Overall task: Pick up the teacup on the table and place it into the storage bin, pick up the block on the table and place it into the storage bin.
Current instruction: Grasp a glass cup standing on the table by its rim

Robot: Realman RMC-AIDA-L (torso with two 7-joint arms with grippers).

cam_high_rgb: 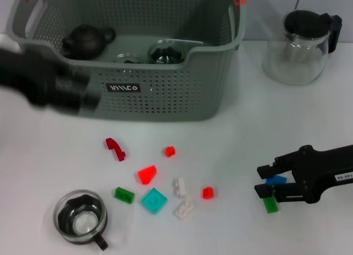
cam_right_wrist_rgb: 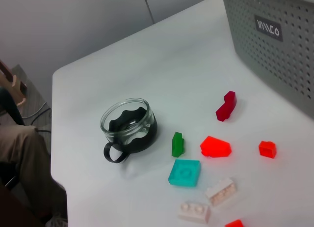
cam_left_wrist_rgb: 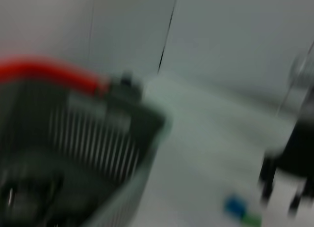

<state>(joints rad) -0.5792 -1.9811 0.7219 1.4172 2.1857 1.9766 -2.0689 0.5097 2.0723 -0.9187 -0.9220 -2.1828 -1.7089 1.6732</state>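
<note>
The right claw [cam_high_rgb: 266, 184] stood narrowly parted at 4 o'clock above a blue block [cam_high_rgb: 276, 180]. It should close squarely before lifting toward the storage bin [cam_high_rgb: 165, 100] at 12 o'clock. The glass teacup [cam_high_rgb: 81, 218] waited at 7 o'clock on the worktop [cam_high_rgb: 237, 139]. The left claw was partly open.

Left arm: blurred dark mass [cam_high_rgb: 47, 84] at the left edge of the head view, reaching in from the side, raised above the table level.
Left gripper: two blurred fingers made out in the head view.
Right arm: black, enters from the right edge of the head view, forearm stretched toward the left, low over the surface.
Right gripper [cam_high_rgb: 263, 180]: points left, two black fingers [cam_high_rgb: 273, 168] stacked one above the other in the head view, spread apart with a gap between them.
Right gripper in the left wrist view [cam_left_wrist_rgb: 282, 197]: seen far off as a blurred dark shape with two prongs hanging down.
</note>
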